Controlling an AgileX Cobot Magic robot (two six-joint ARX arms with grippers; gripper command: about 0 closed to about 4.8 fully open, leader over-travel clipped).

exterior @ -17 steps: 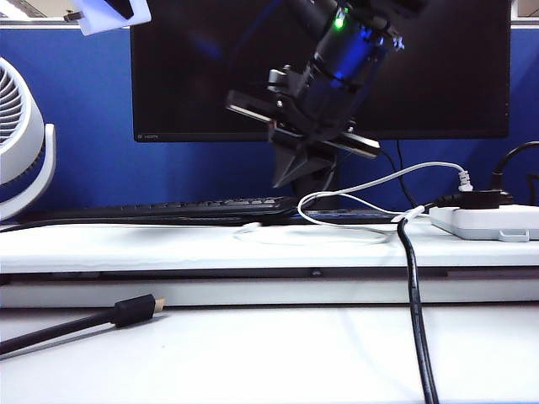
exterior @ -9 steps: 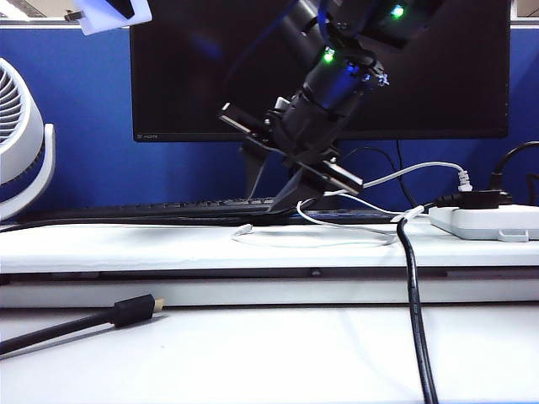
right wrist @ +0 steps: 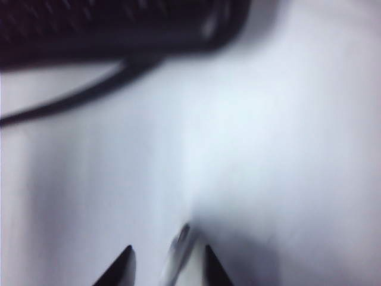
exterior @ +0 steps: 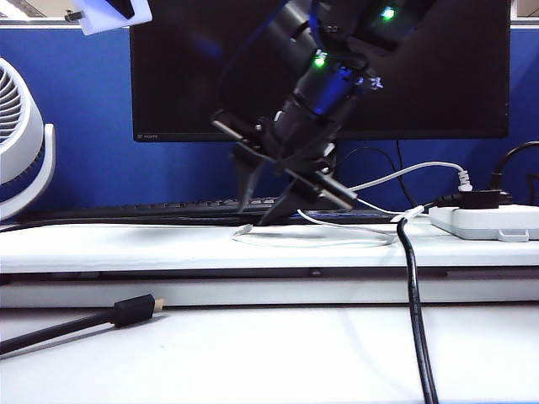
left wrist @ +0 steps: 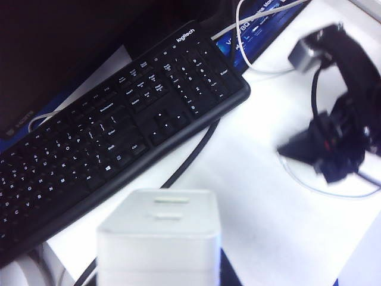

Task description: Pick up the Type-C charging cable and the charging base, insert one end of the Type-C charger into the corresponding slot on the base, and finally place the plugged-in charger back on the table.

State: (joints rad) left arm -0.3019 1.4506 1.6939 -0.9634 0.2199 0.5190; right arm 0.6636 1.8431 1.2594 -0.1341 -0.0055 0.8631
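The right gripper (exterior: 255, 206) hangs just above the ledge of the table (exterior: 126, 244), its jaws apart — the plug end of the charging cable (right wrist: 178, 244) lies between the tips, not grasped. The left gripper (exterior: 108, 13), high up, grips the charging base (left wrist: 159, 238) — near the keyboard (left wrist: 113, 128).

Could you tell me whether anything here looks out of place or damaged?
Nothing looks damaged or spilled. The white cable lies in loose loops on the ledge, below the right gripper; the left gripper holds the base.
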